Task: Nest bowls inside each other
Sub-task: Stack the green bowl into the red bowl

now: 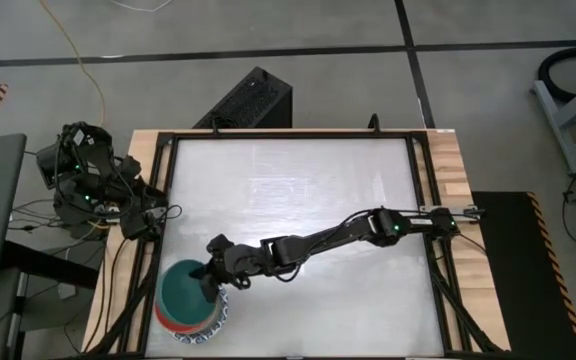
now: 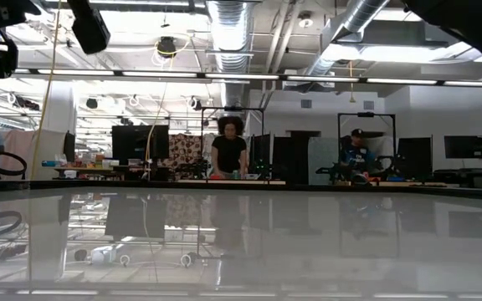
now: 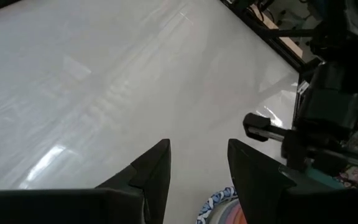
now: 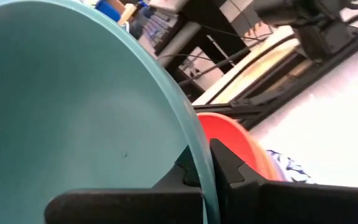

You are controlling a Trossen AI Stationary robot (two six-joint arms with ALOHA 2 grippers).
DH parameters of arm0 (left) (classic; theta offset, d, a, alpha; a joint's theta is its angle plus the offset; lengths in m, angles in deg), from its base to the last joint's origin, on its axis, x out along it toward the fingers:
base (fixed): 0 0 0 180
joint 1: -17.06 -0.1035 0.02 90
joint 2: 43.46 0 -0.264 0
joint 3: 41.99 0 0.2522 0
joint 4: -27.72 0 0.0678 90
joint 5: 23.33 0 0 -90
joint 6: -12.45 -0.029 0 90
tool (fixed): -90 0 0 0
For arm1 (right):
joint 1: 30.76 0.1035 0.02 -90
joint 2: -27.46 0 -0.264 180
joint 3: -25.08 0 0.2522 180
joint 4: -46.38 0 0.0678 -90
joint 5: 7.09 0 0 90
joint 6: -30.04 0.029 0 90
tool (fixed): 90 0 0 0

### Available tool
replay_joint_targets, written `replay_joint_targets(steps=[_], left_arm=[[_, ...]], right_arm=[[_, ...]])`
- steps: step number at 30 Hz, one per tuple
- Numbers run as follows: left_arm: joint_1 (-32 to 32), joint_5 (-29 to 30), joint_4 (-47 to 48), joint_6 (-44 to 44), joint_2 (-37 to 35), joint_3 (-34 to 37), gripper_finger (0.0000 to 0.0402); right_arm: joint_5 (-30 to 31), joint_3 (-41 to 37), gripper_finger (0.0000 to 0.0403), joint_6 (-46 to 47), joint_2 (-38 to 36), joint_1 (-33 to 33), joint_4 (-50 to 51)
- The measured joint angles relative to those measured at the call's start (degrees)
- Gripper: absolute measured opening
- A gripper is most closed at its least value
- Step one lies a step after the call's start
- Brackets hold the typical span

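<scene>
A dark green bowl (image 1: pixel 184 288) is on top of a stack of bowls at the table's near left corner. Under it I see a red bowl (image 1: pixel 164 318) and a white bowl with a blue-patterned rim (image 1: pixel 214 324). My right gripper (image 1: pixel 208 283) reaches across the table from the right and is shut on the green bowl. In the right wrist view the green bowl (image 4: pixel 73 112) fills the left half of the picture, with the red bowl (image 4: pixel 235 140) and the patterned rim (image 4: pixel 288 165) behind it. My left gripper (image 3: pixel 197 149) waits open and empty at the table's left edge (image 1: pixel 160 213). My right gripper pinches the green bowl's rim (image 4: pixel 194 146) on the side toward the table's right. One finger is inside the bowl and one finger (image 4: pixel 229 165) is outside. The fingers come nearly level from the right. Whether the bowl rests on the red bowl or hangs just clear does not show.
The white tabletop (image 1: pixel 298 190) spreads from the stack to the far and right edges, inside a dark frame (image 1: pixel 423 160). A black box (image 1: pixel 248 100) stands beyond the far edge. People work at benches in the room behind (image 2: pixel 228 150).
</scene>
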Motion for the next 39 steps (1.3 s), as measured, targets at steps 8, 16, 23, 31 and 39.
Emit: replay_joint_targets(steps=[8,16,23,31,39], left_arm=[[-0.01,1.54,-0.02,-0.07,0.00,0.00,0.0148],[-0.01,1.64,0.00,0.20,0.00,0.00,0.0148],[-0.01,2.97,0.00,0.69,-0.04,0.00,0.0148],[-0.01,2.95,0.00,2.80,-0.09,0.00,0.0148],[-0.01,2.60,0.00,3.44,-0.09,0.00,0.0148]], right_arm=[[-1.55,0.02,0.0012,-1.33,0.04,-0.02,0.74],[-2.07,0.02,0.0012,-2.80,0.22,-0.42,0.57],[-5.29,0.25,0.0012,-1.59,2.92,-0.42,-1.53],[-6.03,0.24,0.0020,-4.05,3.59,-0.68,-2.75],[-6.02,0.24,0.0049,-4.92,3.58,-0.72,-1.95]])
